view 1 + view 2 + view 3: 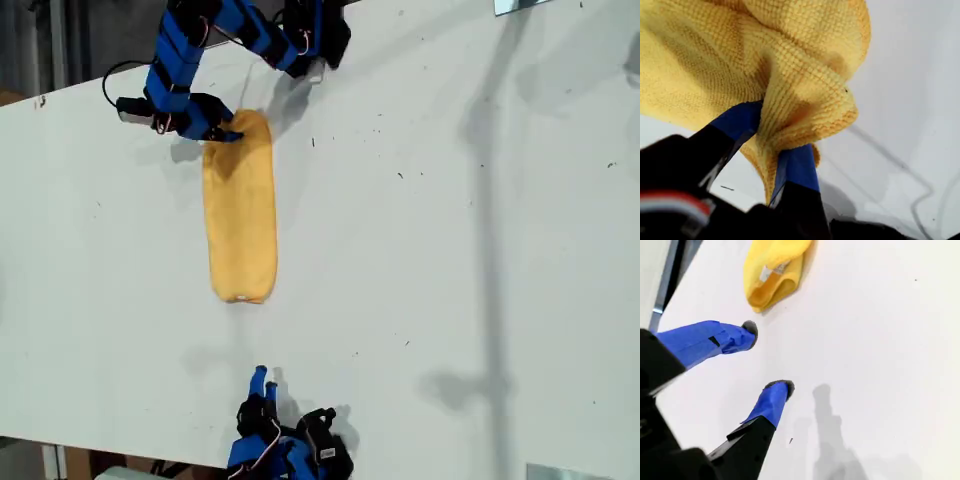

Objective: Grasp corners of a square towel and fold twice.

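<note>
Towel: towel, yellow-orange, folded into a long narrow strip with rounded ends, lying flat on the white table toward the exterior view's upper left.
Texture: looped, nubbly microfibre weave, soft and bunched into thick folds at the gripped end.
Tag: small white tag at the free end, tucked in the fold's mouth.
First claw: my first gripper is pinched closed on a gathered corner of the towel, cloth bulging out between the blue fingers.
Second claw: my second gripper stands spread wide over bare table, near the towel's free end, holding nothing.
Hidden: both arms are cut off by the exterior view's edges; the towel's layers cannot be counted.
</note>
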You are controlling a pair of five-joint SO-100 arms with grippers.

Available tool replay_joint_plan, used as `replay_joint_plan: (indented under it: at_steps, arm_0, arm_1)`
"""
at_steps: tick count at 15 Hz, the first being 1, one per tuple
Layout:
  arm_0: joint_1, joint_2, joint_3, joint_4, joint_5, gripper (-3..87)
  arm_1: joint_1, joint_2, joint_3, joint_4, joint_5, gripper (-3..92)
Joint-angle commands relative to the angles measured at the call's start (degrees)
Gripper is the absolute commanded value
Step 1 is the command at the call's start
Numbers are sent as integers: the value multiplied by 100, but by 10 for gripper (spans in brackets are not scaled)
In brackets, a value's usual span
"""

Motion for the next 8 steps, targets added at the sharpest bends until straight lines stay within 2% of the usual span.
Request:
replay_joint_plan:
  at_steps: [1,4,5,8]
  arm_0:
    - [-220,62,290,-369,18,171]
    - [-782,923,1143,-439,343,171]
    - [-879,1705,1204,123,404,171]
    - [-1037,1758,1318,123,352,170]
  arm_1:
    - [-686,1160,-677,615,264,0]
    - [-1635,765,-3164,1644,492,0]
    - [-1898,519,-3806,1635,457,0]
    - [-2628,-255,-4632,615,193,0]
